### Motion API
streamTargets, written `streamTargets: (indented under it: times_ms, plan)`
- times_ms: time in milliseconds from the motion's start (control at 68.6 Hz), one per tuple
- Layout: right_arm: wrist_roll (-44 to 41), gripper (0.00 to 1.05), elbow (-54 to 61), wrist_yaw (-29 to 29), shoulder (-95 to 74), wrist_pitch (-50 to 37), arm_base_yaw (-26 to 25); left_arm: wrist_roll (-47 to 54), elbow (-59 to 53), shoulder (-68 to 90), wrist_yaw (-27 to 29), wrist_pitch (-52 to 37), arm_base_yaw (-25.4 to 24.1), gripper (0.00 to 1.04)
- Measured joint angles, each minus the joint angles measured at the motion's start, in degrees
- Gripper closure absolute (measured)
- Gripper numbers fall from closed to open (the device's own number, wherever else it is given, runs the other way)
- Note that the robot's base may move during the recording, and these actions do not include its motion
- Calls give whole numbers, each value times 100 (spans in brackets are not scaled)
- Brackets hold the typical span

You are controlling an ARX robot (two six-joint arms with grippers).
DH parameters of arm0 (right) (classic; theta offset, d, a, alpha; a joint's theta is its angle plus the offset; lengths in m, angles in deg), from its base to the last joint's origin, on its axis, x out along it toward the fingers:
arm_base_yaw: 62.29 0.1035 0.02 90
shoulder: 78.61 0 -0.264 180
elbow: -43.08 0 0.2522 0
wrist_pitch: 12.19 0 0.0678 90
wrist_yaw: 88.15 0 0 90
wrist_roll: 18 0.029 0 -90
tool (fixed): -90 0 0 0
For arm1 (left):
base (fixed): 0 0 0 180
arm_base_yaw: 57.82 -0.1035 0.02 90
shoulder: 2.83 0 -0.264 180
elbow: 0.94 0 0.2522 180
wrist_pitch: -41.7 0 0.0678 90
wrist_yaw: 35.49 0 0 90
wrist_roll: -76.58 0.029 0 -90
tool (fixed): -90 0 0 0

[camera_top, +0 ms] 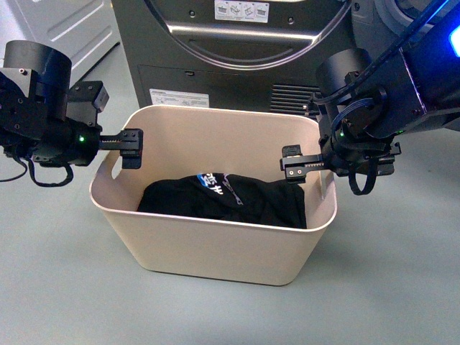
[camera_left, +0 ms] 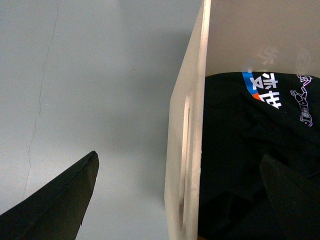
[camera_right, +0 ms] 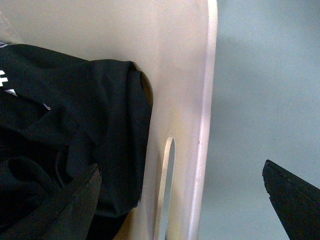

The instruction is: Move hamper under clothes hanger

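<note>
- Straddling the hamper's left short wall with my left gripper (camera_left: 180, 156): jaws spread, one finger outside and one inside, nothing clamped.
- Hamper (camera_top: 215, 248) sits on the floor right in front of the dryer (camera_top: 237, 79), black garment (camera_top: 230, 201) inside.
- I'd guess it's light, stiff, smooth plastic, so slippery. I'd pinch at both slot handles (camera_right: 167, 190).
- Right gripper (camera_right: 181, 165) is likewise spread across the right wall, holding nothing.
- Clothes hanger is out of view, so I can't judge the route.

One hamper (camera_top: 215, 251), one garment (camera_top: 244, 205), one dryer (camera_top: 237, 79).
</note>
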Motion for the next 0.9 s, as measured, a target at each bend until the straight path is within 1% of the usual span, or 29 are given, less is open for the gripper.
streamTargets:
  times_ms: [29,73,204,233,292,350,394,452,481,569,904]
  plan:
    - [4,8,-17,-9,-11,0,0,-4,0,15,37,-35,9,7]
    - [13,13,-31,-31,-15,7,0,-11,0,37,96,-87,24,11]
    - [22,32,-77,-109,-24,37,4,-48,0,94,195,-125,44,31]
    - [22,39,-101,-153,-24,74,7,-52,0,114,208,-142,48,38]
    - [24,50,-138,-214,-33,153,13,-50,0,136,225,-153,61,49]
    - [24,64,-177,-234,-42,175,28,-46,0,153,251,-164,81,63]
    - [22,69,-184,-236,-44,175,35,-44,0,153,273,-164,87,69]
    - [20,80,-188,-243,-44,177,44,-35,0,153,289,-164,109,79]
    - [20,83,-192,-243,-44,179,44,-35,0,153,289,-164,114,83]
    - [81,101,-197,-221,-44,181,61,-37,-2,151,267,-170,140,101]
    - [144,102,-197,-212,-11,192,66,-31,-122,-33,278,-42,146,101]
